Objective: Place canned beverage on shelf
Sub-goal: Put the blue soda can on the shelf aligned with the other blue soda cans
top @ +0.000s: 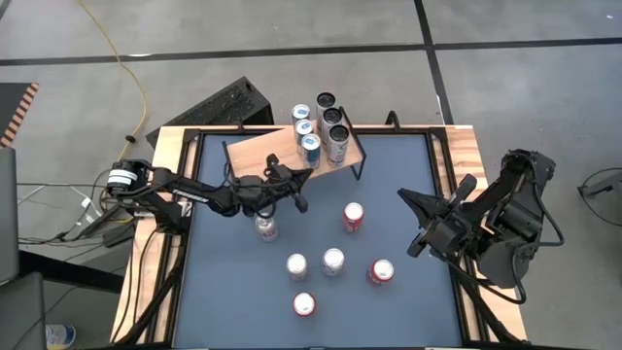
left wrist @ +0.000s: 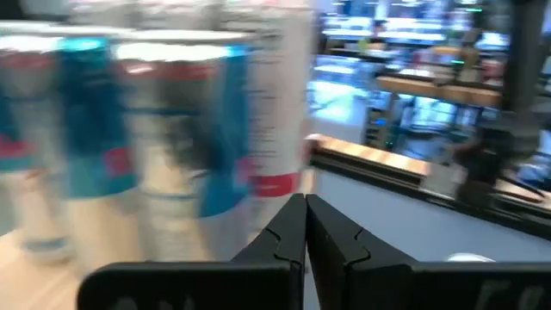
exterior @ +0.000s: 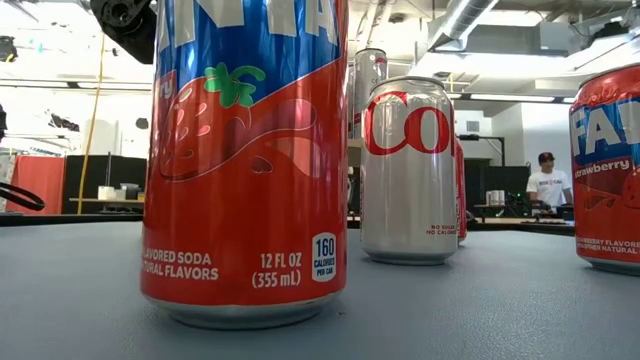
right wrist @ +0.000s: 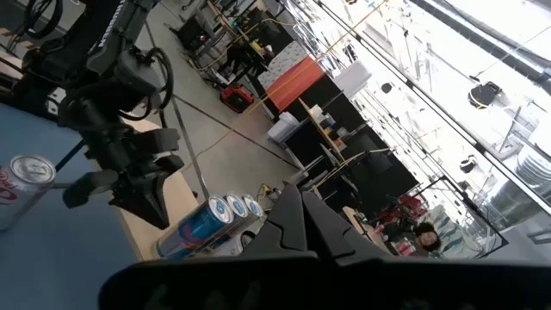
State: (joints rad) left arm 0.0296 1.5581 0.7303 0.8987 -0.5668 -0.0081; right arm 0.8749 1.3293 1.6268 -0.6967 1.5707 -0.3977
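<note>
You are working in a robotics lab or industrial workshop — a big open hall, not a home or shop. Under the rig lies a bare concrete floor (top: 292, 29) crossed by dark taped lines, with a yellow cable (top: 121, 68) trailing over it and black-and-orange hazard striping (top: 19, 112) at one edge. The tabletop (top: 321, 194) is a blue-grey mat framed in pale wood. Beyond it you see exposed ceiling ducts (exterior: 470, 20) and strip lights, dark workbenches (exterior: 110, 190) loaded with gear, and a person (exterior: 548, 180) standing at a far bench — another sits among racks and shelving (right wrist: 344, 146) in the right wrist view.
</note>
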